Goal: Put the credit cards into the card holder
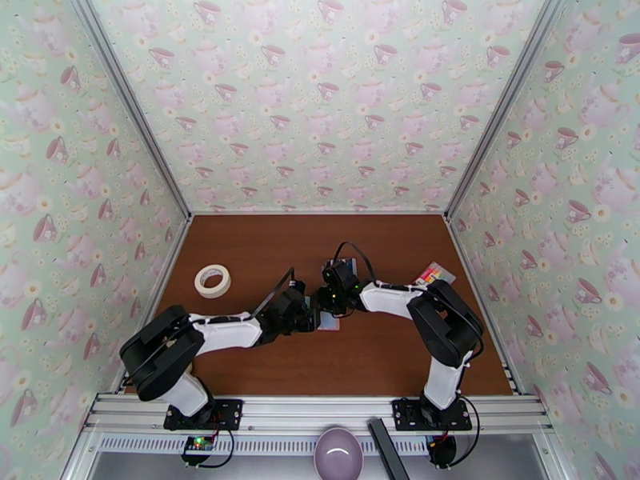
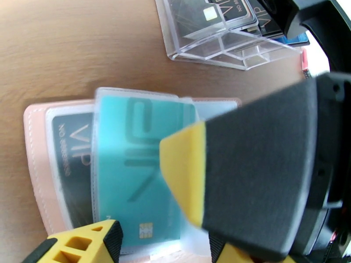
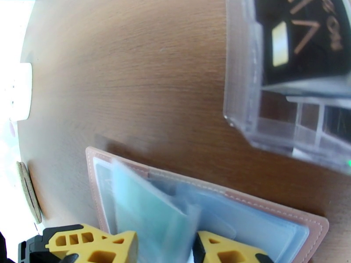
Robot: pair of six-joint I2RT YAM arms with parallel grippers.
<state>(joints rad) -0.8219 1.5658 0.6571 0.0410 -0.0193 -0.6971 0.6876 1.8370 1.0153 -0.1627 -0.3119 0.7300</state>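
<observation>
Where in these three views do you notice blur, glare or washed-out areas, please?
Left wrist: the teal card and the card holder are fairly sharp, a patch at upper right blown white. Right wrist: the left edge is washed out, the card holder's pockets blur near the lens, the clear rack is crisper. Top external: the table is evenly lit and sharp.

The white-and-black left arm point(image 1: 228, 331) and white-and-black right arm point(image 1: 390, 298) stretch inward, wrists nearly meeting. The yellow-fingered left gripper point(image 2: 160, 251) has its jaws apart. The yellow-fingered right gripper point(image 3: 163, 251) has jaws partly apart.
</observation>
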